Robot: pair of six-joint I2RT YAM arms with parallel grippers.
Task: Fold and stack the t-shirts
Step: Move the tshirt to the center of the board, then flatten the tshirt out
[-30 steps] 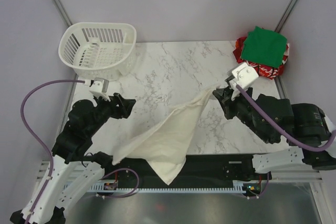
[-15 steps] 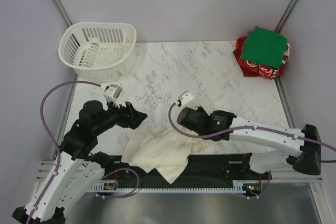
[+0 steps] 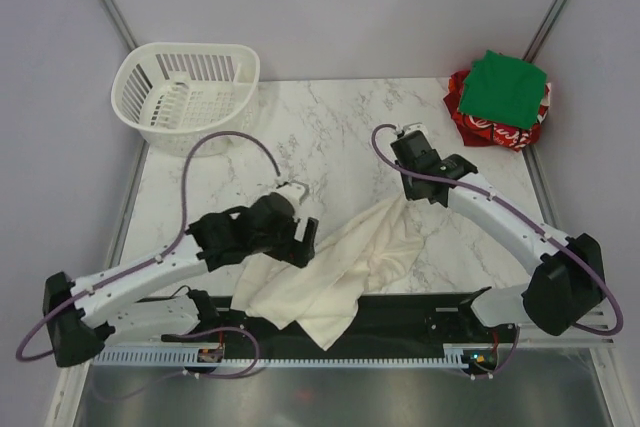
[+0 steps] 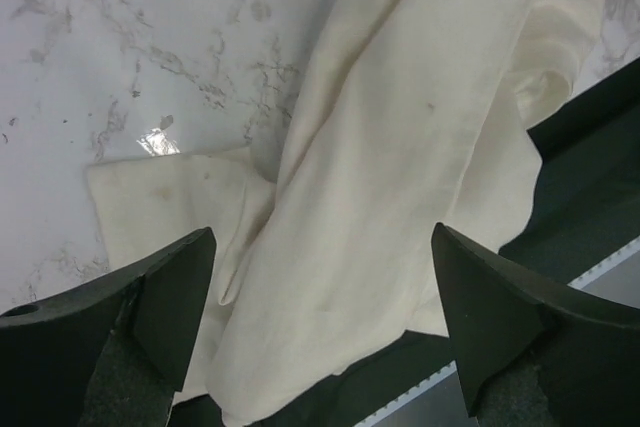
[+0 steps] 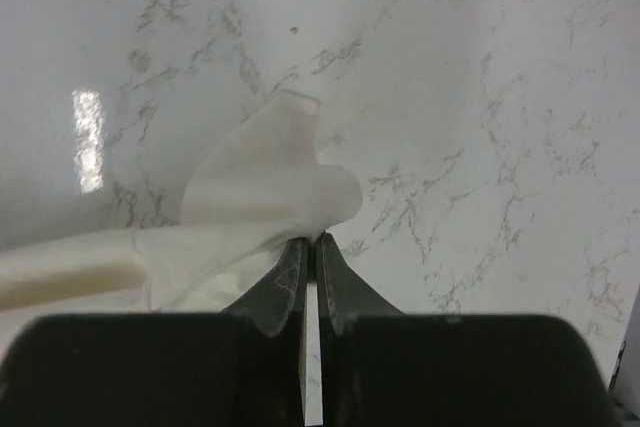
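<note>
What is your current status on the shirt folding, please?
Left gripper open, over the cream t-shirt. Right gripper shut on its far end. Shirt crumpled, hanging over the near edge. Basket well clear, far left.

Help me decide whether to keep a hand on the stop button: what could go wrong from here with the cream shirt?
1. The right gripper is shut on only a small fold of the cream t-shirt; a pull might slip it free.
2. The shirt's near part drapes over the table edge onto the black rail, so it may snag or slide off.
3. The left gripper hovers open over bunched cloth and could pinch several layers.
</note>
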